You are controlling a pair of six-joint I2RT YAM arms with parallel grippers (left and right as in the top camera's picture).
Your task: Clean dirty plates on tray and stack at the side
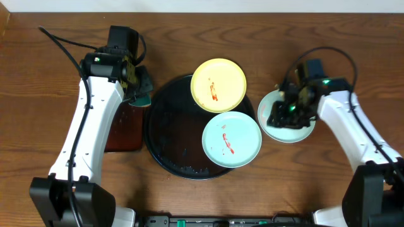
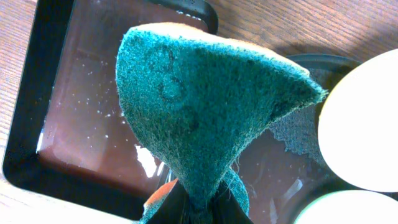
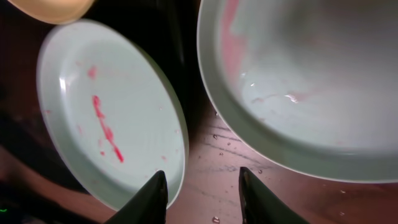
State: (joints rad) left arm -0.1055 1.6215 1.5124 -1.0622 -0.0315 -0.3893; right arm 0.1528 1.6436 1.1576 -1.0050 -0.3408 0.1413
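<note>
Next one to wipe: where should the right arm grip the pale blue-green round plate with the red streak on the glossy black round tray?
Its right rim, from the right, where the open right gripper hangs: that edge of the streaked blue-green plate seems to overhang the raised rim of the black tray, leaving finger room beneath.

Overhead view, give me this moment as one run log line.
left gripper: shut on sponge | right gripper: open, at side plate | tray: yellow plate, blue plate, both smeared red
</note>
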